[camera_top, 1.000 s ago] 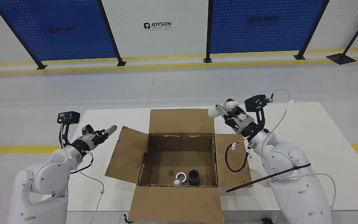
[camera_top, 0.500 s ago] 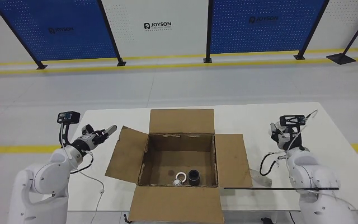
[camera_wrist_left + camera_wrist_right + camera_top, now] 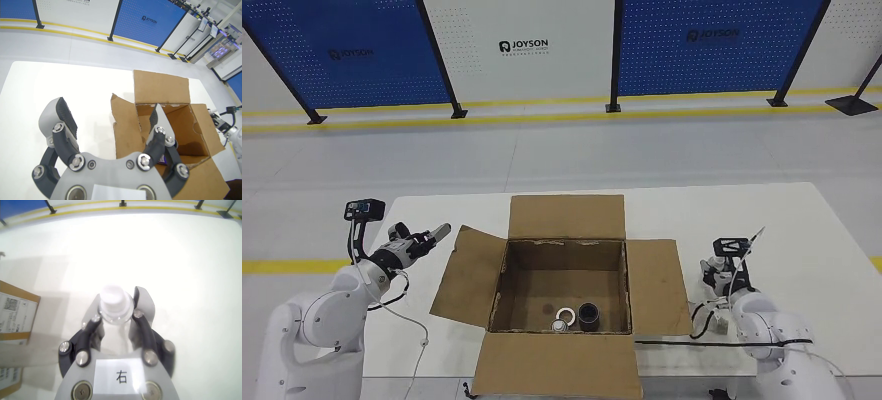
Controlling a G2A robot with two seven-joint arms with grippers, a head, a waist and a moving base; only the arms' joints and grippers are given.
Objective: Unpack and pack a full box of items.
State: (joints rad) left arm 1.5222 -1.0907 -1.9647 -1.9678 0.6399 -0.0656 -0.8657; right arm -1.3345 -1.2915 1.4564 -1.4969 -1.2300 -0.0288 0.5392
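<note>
Where the open cardboard box [image 3: 564,216] sits at the middle of the white table [image 3: 772,215], we see one arm at each side of it. We show the left pincer [image 3: 109,110] above the table to the box's left, its jaws spread wide and empty. The right pincer [image 3: 117,306] hangs low over the table beyond the box's right flap, clamped on the neck of a clear bottle [image 3: 113,299] with a white cap. Inside the box, near its front wall, a black cylinder [image 3: 589,317] lies just beside a white ring-shaped item [image 3: 561,322].
</note>
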